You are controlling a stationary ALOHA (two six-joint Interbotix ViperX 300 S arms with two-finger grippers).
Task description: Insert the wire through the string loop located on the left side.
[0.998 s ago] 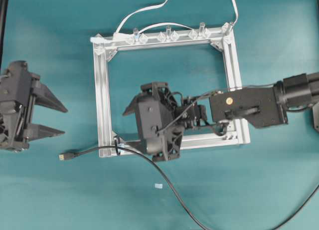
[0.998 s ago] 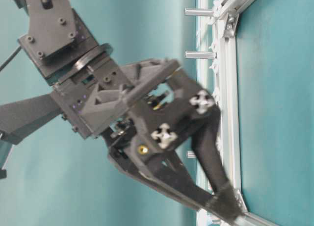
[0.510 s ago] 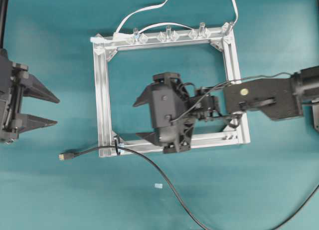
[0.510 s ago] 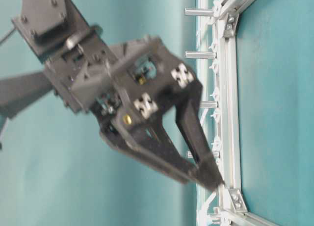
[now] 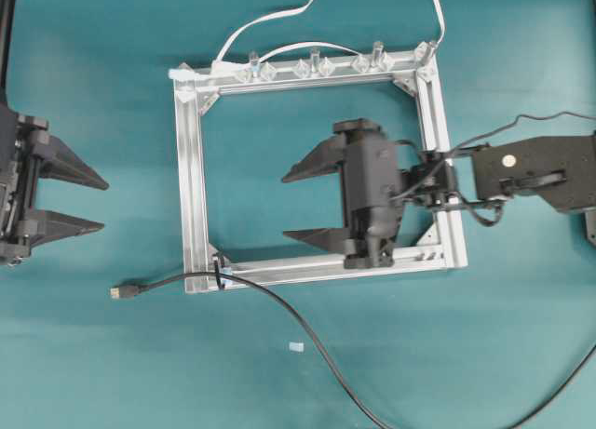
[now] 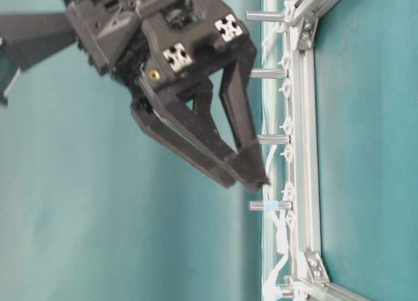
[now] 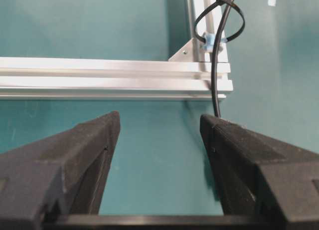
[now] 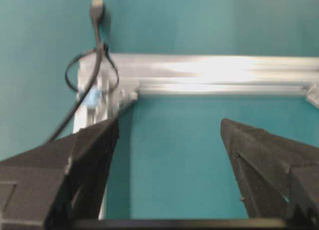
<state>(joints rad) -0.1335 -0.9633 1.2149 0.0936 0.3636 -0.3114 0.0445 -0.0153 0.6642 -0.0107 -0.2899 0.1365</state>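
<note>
The wire (image 5: 279, 303) is a thin black cable that passes through the string loop (image 5: 218, 270) at the silver frame's (image 5: 191, 187) lower-left corner. Its plug (image 5: 119, 291) lies on the table left of the frame. In the left wrist view the wire (image 7: 215, 80) runs up through the dark loop (image 7: 219, 15), which has a blue tab. The right wrist view shows the plug (image 8: 97, 5) beyond the loop (image 8: 92, 70). My left gripper (image 5: 100, 204) is open at the far left and holds nothing. My right gripper (image 5: 285, 207) hovers open and empty inside the frame.
White cables (image 5: 270, 20) trail off the frame's back rail, which carries several clear clips and posts (image 5: 315, 64). A small white scrap (image 5: 295, 347) lies on the teal table in front. From table level the right gripper (image 6: 247, 182) hangs above the rail with posts (image 6: 304, 151).
My right gripper has drawn back to the right, away from the frame's lower-left corner, and lifted. The left gripper slid a little further left early on. The wire lies as before.
</note>
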